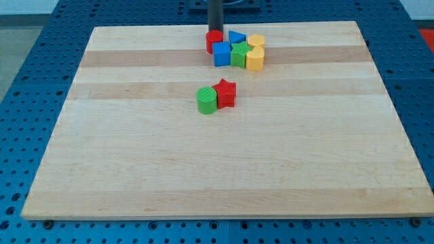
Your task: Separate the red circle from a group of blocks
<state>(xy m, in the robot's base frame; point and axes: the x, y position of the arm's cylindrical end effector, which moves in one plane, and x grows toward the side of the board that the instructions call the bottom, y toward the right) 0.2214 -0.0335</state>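
The red circle point(213, 39) sits at the view's top centre, at the left end of a tight group. Touching it is a blue cube point(222, 54) below it, and a blue triangular block point(236, 37) is a small gap away to its right. A green star point(239, 55), a yellow block point(255, 59) and a second yellow block point(256, 42) complete the group. My tip point(215, 30) stands right behind the red circle at its top edge, touching or nearly touching it. The rod rises out of the view's top.
A green cylinder point(207, 100) and a red star point(225, 93) sit together, touching, near the board's middle. The wooden board point(135, 169) lies on a blue perforated table point(27, 81), whose surface shows on all sides.
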